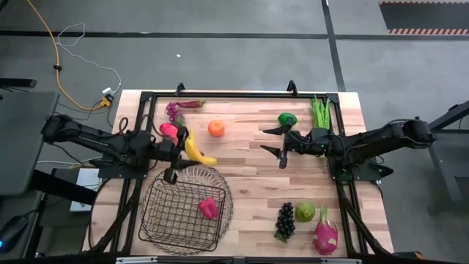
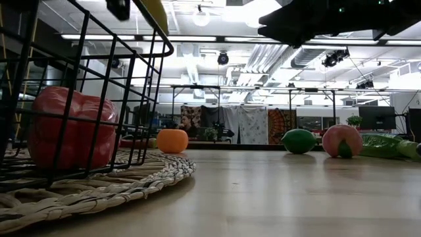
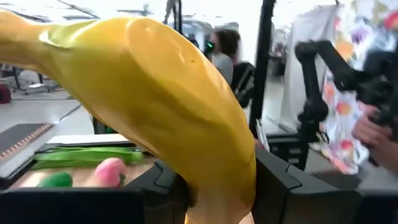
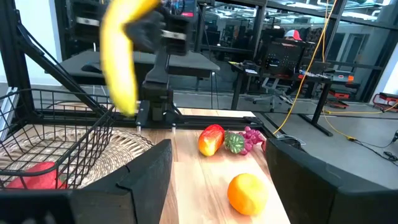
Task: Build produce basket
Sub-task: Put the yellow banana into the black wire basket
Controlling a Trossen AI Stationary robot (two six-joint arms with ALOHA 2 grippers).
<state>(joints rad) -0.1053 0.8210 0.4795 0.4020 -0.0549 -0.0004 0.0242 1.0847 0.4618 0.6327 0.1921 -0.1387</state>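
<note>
Clamped on a curved yellow banana (image 1: 196, 152), the left gripper (image 1: 178, 150) hangs at the far rim of the rectangular dark wire-mesh basket (image 1: 158, 220), which sits on a woven straw mat (image 2: 99, 187) at the near left of the pale wooden table (image 1: 249, 183). A red piece of produce (image 1: 209, 208) lies inside the basket; the low view shows it through the wire bars, lumpy and glossy. The right gripper (image 1: 282, 144) hovers with its fingers apart and empty over the table's far right, beside a round green lime (image 1: 287, 119) and a bundle of green beans (image 1: 320, 112). Only the overhead view takes in the dark grapes (image 1: 285, 220), green pear (image 1: 305, 211) and pink dragon fruit (image 1: 325, 233) at the near right corner. The right wrist view alone brings close the red-yellow mango (image 4: 211, 139), purple grapes (image 4: 252, 138) and orange (image 4: 247, 193), with the banana raised above the basket's rim. The low view adds a pink peach (image 2: 341, 141) beside the lime. In the left wrist view, a person (image 3: 224, 53) shows in the room beyond the table. No lettering can be read in any view.
</note>
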